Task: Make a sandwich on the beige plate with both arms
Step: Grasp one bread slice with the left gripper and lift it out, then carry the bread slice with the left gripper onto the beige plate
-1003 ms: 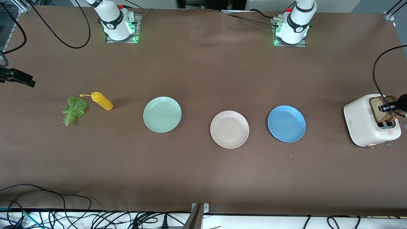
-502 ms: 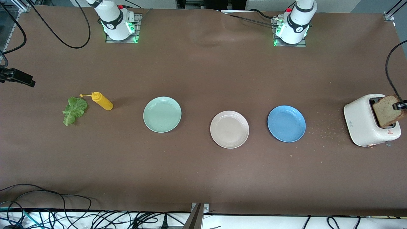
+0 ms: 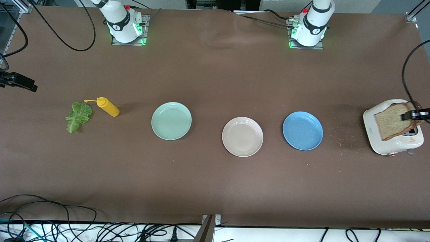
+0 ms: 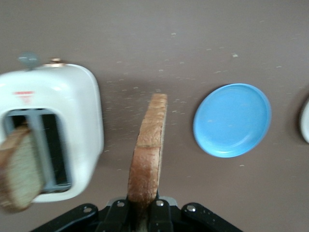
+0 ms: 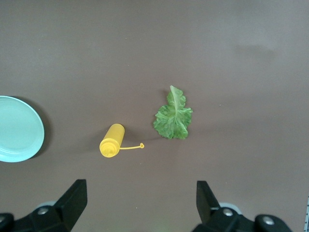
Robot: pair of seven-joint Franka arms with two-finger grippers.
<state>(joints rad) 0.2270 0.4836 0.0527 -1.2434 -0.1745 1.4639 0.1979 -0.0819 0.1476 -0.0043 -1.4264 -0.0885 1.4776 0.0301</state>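
Bread slice now hangs clear above the toaster, clenched in the left gripper (second slice remains slotted); right gripper waits released over bare table.

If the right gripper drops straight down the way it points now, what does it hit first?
Likely bare table. The right gripper hangs open, and the lettuce leaf and yellow squeeze bottle lie ahead of its fingertips rather than between them. Height is hard to judge.
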